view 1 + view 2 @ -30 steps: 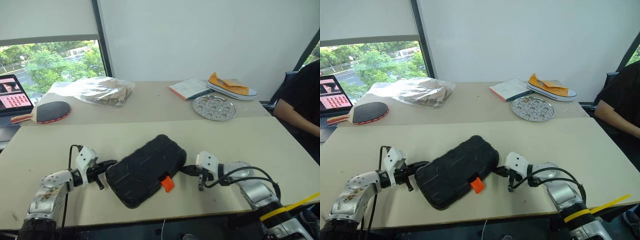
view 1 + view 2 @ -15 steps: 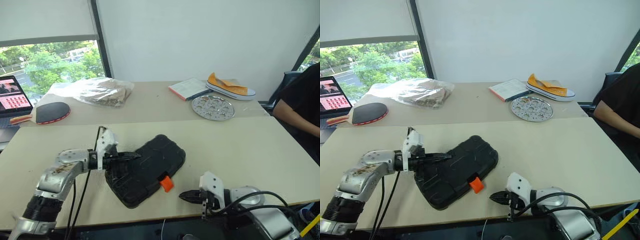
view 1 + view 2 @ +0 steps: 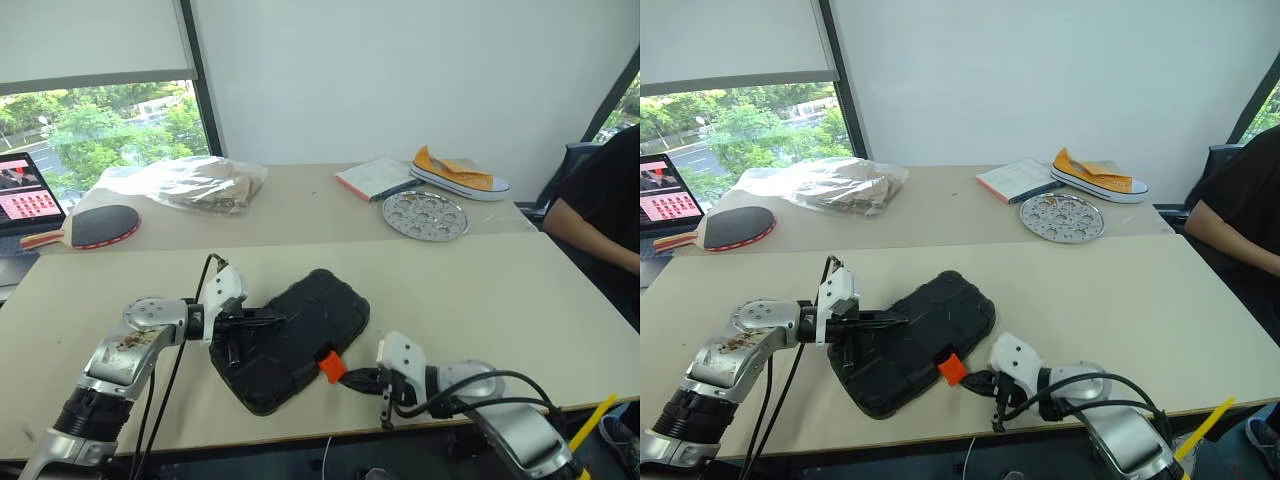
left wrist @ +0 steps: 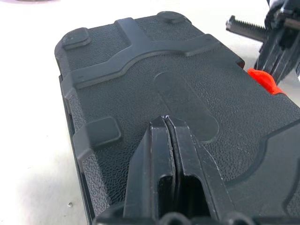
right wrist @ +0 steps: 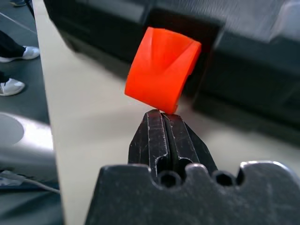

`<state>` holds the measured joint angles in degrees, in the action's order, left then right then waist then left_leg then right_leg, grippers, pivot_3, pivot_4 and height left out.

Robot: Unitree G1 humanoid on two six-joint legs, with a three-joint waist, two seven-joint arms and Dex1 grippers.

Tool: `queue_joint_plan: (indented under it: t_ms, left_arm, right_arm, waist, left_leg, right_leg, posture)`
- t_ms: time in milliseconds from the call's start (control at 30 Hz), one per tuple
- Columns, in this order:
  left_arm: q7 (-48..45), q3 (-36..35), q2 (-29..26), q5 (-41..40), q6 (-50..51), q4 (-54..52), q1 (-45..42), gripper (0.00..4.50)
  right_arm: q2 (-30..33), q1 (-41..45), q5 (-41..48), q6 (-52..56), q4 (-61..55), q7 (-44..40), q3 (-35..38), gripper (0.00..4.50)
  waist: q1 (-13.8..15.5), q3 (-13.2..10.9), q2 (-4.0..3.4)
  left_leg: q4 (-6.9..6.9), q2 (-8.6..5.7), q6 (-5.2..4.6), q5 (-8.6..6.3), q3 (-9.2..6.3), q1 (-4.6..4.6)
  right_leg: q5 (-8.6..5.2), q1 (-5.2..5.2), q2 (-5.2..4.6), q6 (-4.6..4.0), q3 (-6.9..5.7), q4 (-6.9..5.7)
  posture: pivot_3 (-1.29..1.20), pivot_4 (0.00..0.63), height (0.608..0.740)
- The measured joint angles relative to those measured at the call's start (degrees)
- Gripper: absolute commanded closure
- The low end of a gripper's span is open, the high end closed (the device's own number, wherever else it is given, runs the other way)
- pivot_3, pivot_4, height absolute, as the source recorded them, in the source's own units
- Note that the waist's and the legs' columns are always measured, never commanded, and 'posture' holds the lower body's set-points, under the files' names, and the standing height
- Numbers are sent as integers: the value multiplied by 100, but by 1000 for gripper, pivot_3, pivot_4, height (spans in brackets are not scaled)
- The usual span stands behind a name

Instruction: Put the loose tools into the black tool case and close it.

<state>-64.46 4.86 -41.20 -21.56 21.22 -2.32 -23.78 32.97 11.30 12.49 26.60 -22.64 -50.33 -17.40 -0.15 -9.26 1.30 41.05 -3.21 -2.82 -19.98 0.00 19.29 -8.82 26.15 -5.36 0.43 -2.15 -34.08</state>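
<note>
Black tool case lay lid-up, closed, near the table's front edge. Left gripper, fingers together, empty, pressed on the ribbed lid. Right gripper, likewise closed and empty, tip under orange latch. Advice: hold lid firm, push latch until seated.

**What the views leave unseen**

The black tool case lies shut on the near table, so its inside and whatever it holds are hidden. In the right wrist view the case's shell is blurred behind the orange latch. The laptop, at the far table's left edge, is cut off by the picture's edge. So is the person seated at the right, only an arm and dark sleeve showing. The contents of the clear bag are too indistinct to name.
</note>
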Motion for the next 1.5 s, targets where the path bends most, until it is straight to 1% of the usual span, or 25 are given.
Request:
queue_joint_plan:
  t_ms: [267,533,800,1067,1233,1500]
  left_arm:
    - [-4,-12,-2,124,-167,167,-31,4434]
    - [24,13,48,195,-241,219,-39,4434]
    - [39,40,98,228,-261,234,-41,4434]
    - [-17,86,118,237,-385,398,-129,4434]
    - [-30,105,125,239,-388,496,-211,4434]
    - [-35,97,121,239,-406,542,-207,4434]
  right_arm:
    - [-182,261,-23,161,239,32,-155,4500]
    - [-444,581,-299,161,727,158,-396,4500]
    - [-472,598,-307,245,723,163,-396,4500]
    - [-104,448,64,753,203,-12,-126,4500]
    - [-217,383,81,853,193,66,-210,4500]
    - [-424,543,76,853,332,98,-249,4500]
  waist:
    - [-51,1,-2]
    - [-53,1,-2]
    - [-53,1,-2]
    - [-38,5,-4]
    - [-39,6,-6]
    - [-53,6,-6]
  left_leg:
    - [1,2,7,5,2,-5]
    - [1,5,19,14,-1,-7]
    - [1,5,19,15,-1,-7]
    - [-2,5,17,14,-3,-8]
    - [2,4,17,14,-2,-8]
    - [1,5,18,15,-3,-8]
  right_leg:
    - [5,-3,1,-8,2,-4]
    - [15,-3,4,-22,1,-13]
    - [16,-3,4,-22,1,-13]
    - [16,-6,4,-22,-1,-9]
    - [16,-8,3,-22,0,-12]
    - [16,-7,4,-22,0,-12]
  posture:
    - [0,150,740]
    - [0,150,740]
    - [0,150,740]
    - [0,150,740]
    - [0,150,740]
    - [0,150,740]
